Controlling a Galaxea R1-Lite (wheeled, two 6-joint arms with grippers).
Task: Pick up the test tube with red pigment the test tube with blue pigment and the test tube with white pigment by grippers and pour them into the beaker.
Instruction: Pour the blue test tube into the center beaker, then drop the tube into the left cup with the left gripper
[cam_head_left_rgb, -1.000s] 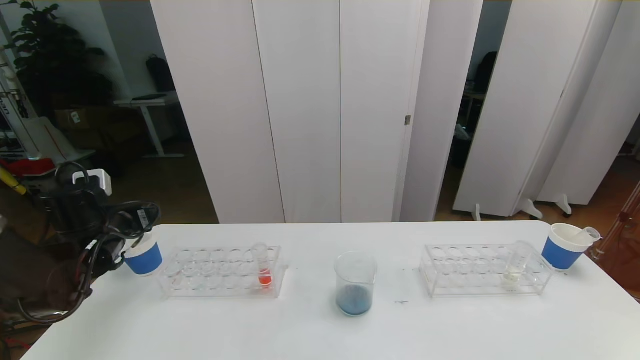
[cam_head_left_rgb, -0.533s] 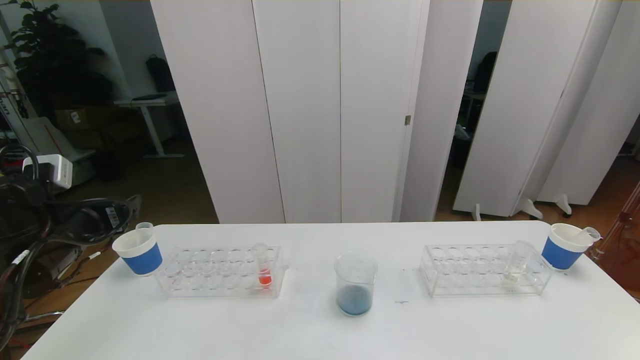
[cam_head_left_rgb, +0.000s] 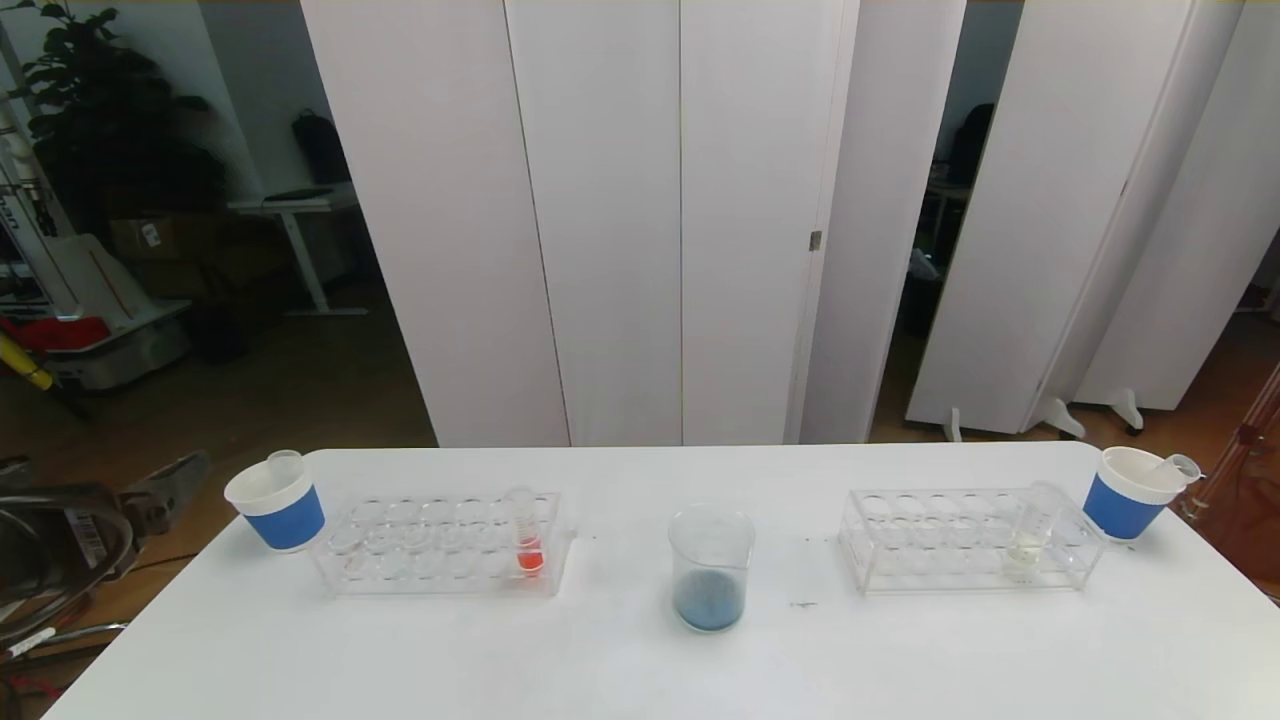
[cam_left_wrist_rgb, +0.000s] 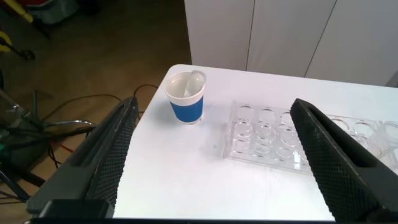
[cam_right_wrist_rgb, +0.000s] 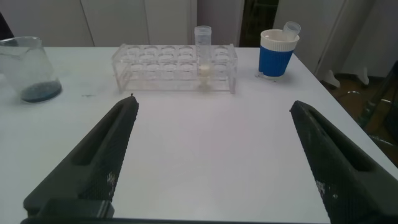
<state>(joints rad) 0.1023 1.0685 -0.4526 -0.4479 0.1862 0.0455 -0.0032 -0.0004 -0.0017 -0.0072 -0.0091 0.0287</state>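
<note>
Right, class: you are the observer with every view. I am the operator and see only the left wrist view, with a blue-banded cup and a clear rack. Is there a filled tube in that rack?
Observer: Yes. The test tube with red pigment stands upright near the right end of the left rack.
Operator: Where is the beaker?
Observer: The beaker stands mid-table, between the two racks, with dark blue liquid in its bottom.
Operator: And the white one?
Observer: The test tube with white pigment stands in the right rack, towards that rack's right end.
</note>
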